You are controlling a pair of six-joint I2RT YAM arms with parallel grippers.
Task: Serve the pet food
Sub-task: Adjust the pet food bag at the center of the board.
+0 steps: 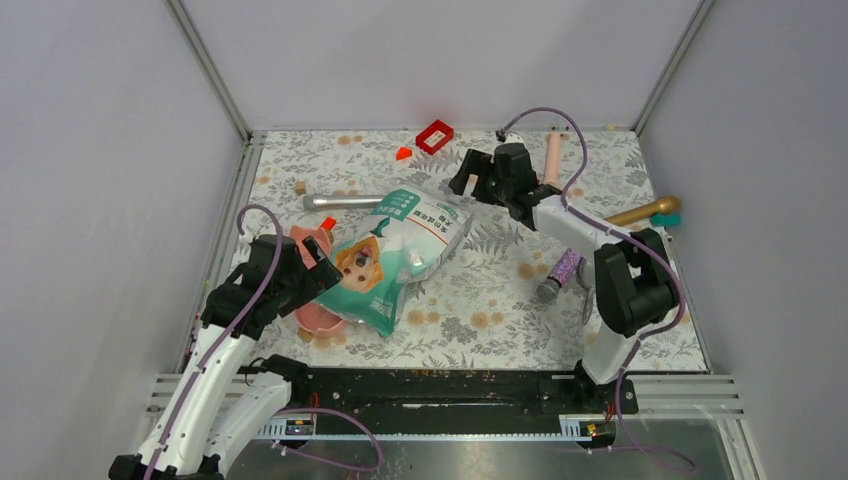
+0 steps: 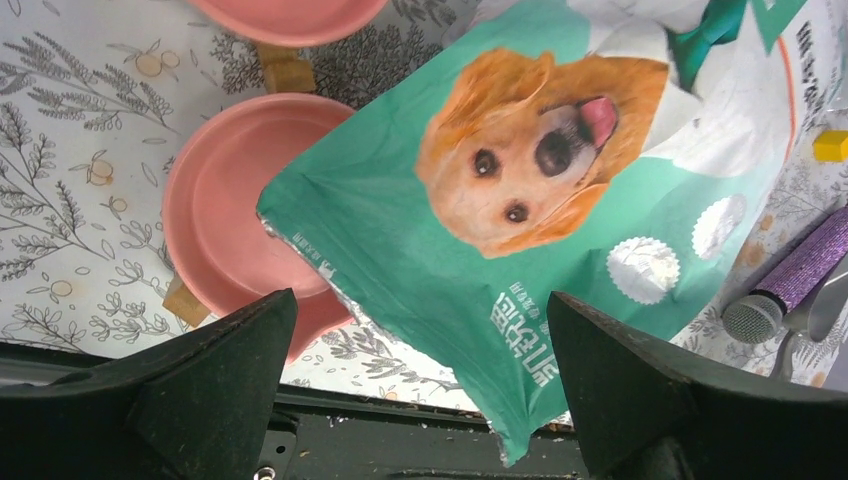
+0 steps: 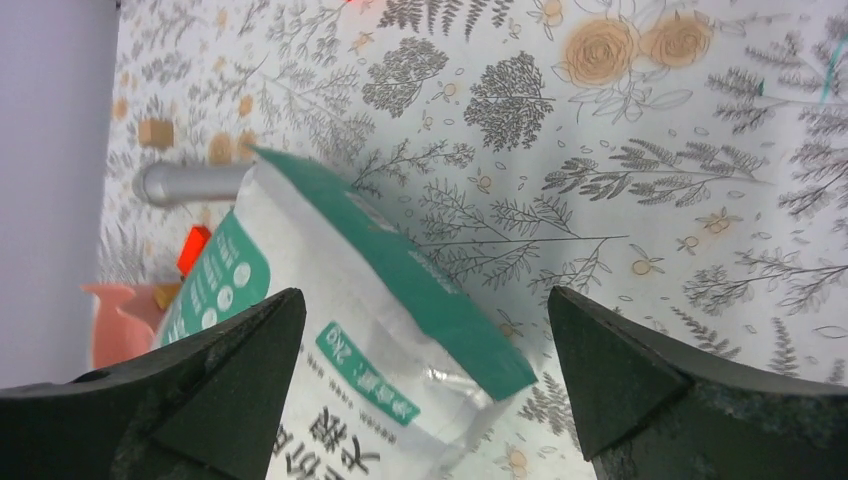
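Both the left gripper (image 2: 420, 297) and the right gripper (image 3: 425, 294) hover wide open and empty over the flat teal-green and white dog-face pouch (image 1: 395, 250), which overlaps the pink round bowl (image 2: 225, 220). Pinch opposite pouch ends squarely; the kibble, unseen, is presumably inside.

I get bright, even overhead light and soft shadows; faint glare on the pouch (image 1: 400, 250); near fingers (image 2: 210, 400) look dark, soft.

Your pouch (image 1: 395, 255) lies flat on the floral worktop (image 1: 500, 300), dog's face up, its near-left corner overlapping a pink bowl (image 1: 318, 320). Your left gripper (image 1: 315, 260) hovers at that corner, jaws spread wide. Your right gripper (image 1: 472, 178) sits at the pouch's far end, jaws spread too.
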